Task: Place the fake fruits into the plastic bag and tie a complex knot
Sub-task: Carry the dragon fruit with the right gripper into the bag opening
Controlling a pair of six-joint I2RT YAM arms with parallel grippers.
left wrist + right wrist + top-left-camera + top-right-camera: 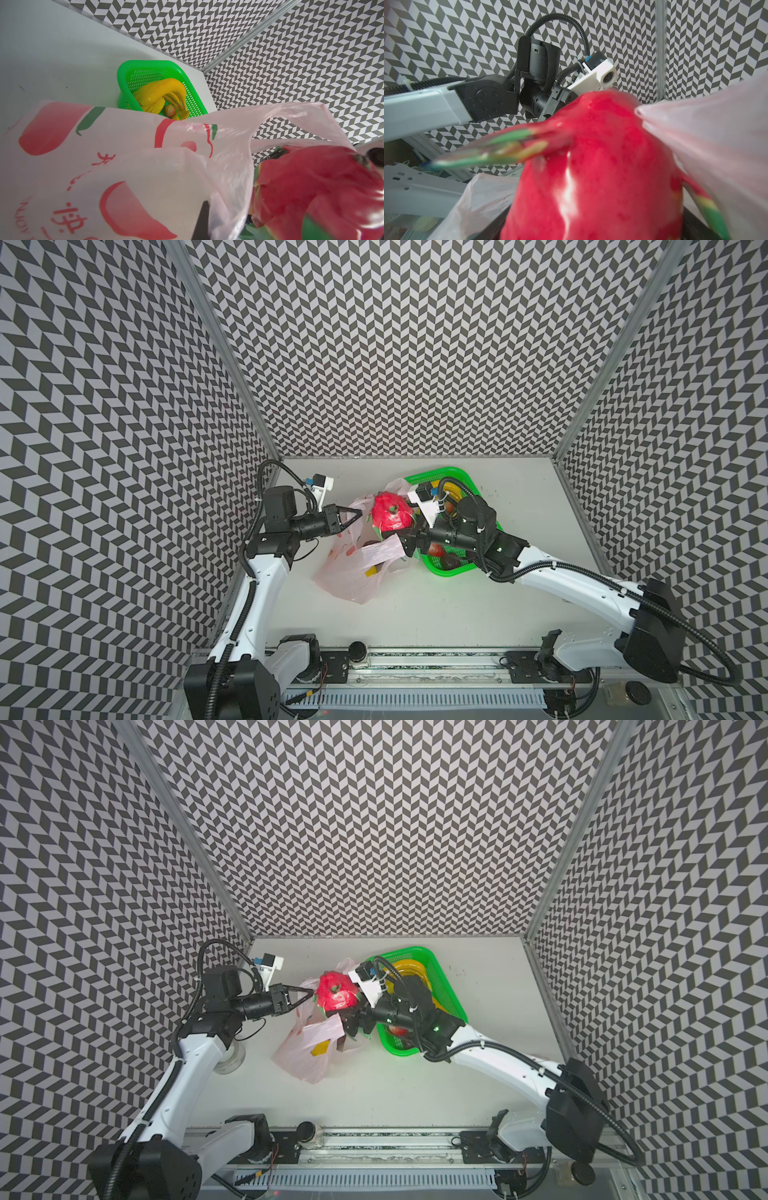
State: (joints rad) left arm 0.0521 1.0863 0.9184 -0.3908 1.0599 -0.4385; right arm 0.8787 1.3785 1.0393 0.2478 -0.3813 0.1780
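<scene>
Your left gripper [354, 515] pinches the bag [357, 572] by its rim; your right gripper [409, 537] grips the dragon fruit [388, 512] at the bag's opening.

Green mesh basket [453, 570] on white table [519, 531], chevron walls [415, 344]

Thin translucent crinkled plastic bag [353, 572]; dragon fruit [388, 512] glossy plastic; basket [145, 63] shiny green mesh plastic; table [457, 605] matt.

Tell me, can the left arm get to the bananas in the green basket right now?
Probably not. The left gripper is shut on the plastic bag, and the dragon fruit held by the right gripper, plus that arm, sit between it and the bananas in the green basket.
</scene>
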